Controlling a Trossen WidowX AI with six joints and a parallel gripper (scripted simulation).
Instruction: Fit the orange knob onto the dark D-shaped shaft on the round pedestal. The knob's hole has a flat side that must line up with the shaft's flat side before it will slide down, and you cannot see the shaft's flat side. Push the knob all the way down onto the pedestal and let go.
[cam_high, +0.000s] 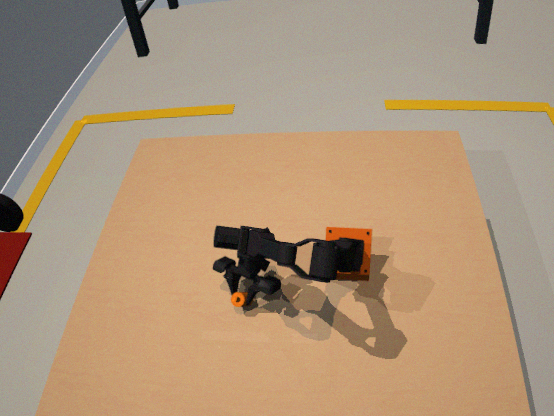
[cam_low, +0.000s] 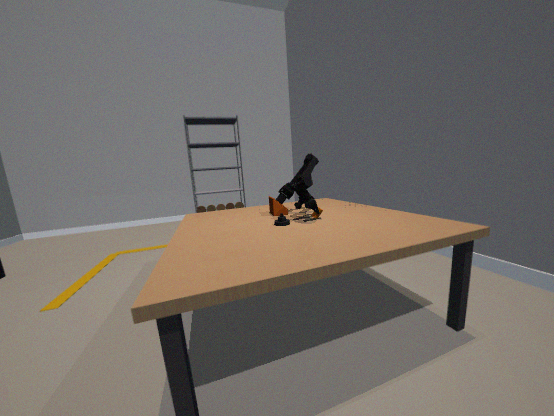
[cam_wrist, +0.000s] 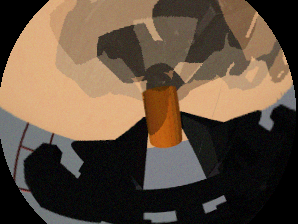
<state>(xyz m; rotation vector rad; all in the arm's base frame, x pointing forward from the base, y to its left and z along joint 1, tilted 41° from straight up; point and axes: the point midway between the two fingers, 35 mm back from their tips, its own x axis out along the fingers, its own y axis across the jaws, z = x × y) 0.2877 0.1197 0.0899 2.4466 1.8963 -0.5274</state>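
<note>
The orange knob (cam_high: 238, 299) (cam_low: 318, 213) (cam_wrist: 163, 120) is held between the fingertips of my gripper (cam_high: 240, 297) (cam_low: 316, 211) (cam_wrist: 162, 117), which is shut on it. A dark hole shows in the knob's end in the top view; its flat side cannot be made out. The gripper is tilted, and the knob is off to one side of the pedestal. The dark round pedestal (cam_low: 281, 222) with its shaft (cam_low: 281, 216) stands on the table in the exterior view. The arm hides it in the top view, and it is outside the wrist view.
The arm's orange base plate (cam_high: 349, 233) (cam_low: 276, 206) is bolted to the wooden table (cam_high: 300, 175) (cam_low: 240, 255). The pedestal stands near the base in the exterior view. The arm's shadows fall beside and below the knob. A shelf rack (cam_low: 211, 121) stands far behind, off the table.
</note>
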